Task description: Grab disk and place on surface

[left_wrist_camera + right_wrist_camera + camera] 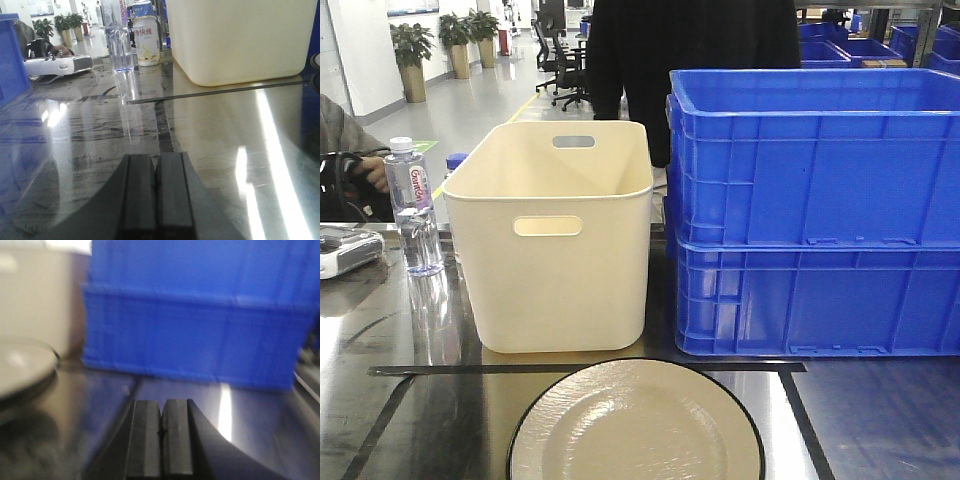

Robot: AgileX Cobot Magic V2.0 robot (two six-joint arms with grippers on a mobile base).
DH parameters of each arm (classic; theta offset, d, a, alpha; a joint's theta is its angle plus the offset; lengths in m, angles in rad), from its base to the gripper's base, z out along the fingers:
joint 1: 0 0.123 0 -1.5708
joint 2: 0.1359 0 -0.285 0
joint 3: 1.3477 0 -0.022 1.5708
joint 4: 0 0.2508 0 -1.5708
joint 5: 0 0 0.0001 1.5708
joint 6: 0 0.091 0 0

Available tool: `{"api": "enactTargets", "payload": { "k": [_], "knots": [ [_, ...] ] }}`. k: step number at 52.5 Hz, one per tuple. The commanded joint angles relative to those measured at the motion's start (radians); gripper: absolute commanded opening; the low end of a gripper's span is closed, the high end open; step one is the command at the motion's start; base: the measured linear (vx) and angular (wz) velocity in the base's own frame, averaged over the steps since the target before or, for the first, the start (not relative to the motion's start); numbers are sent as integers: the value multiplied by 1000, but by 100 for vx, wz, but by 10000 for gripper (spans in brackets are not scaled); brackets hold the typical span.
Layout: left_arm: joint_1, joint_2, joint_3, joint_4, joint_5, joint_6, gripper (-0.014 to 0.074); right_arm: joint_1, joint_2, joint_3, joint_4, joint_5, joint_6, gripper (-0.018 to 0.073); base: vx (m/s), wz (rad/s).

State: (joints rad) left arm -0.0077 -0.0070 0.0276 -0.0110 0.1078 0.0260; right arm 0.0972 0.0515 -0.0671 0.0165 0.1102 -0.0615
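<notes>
A round cream disk [635,425] with a dark rim sits on a dark base above the dark glossy tabletop [410,400], inside the black tape lines [580,368], at the front centre. The right wrist view shows the disk [22,365] at the far left, blurred. My right gripper [162,402] is shut and empty, well above the tabletop, to the right of the disk. My left gripper [156,157] is also shut with nothing in it, hovering over the reflective tabletop [225,130] beside a tape line [162,125]. Neither gripper appears in the front view.
A cream bin [555,235] stands behind the disk. Two stacked blue crates [815,210] stand to its right. A water bottle [415,205] and a milk bottle [146,40] are at the left, with a white controller [55,64]. A person stands behind.
</notes>
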Motion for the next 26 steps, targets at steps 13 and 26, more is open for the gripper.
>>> {"api": "enactTargets", "payload": {
  "k": [13, 26],
  "knots": [
    [1, -17, 13, 0, -77, 3, -5, -62, -73, 116, -5, 24, 44, -9, 0, 0],
    [1, -17, 13, 0, -77, 3, -5, -62, -73, 116, -5, 21, 44, -9, 0, 0]
  ]
}}
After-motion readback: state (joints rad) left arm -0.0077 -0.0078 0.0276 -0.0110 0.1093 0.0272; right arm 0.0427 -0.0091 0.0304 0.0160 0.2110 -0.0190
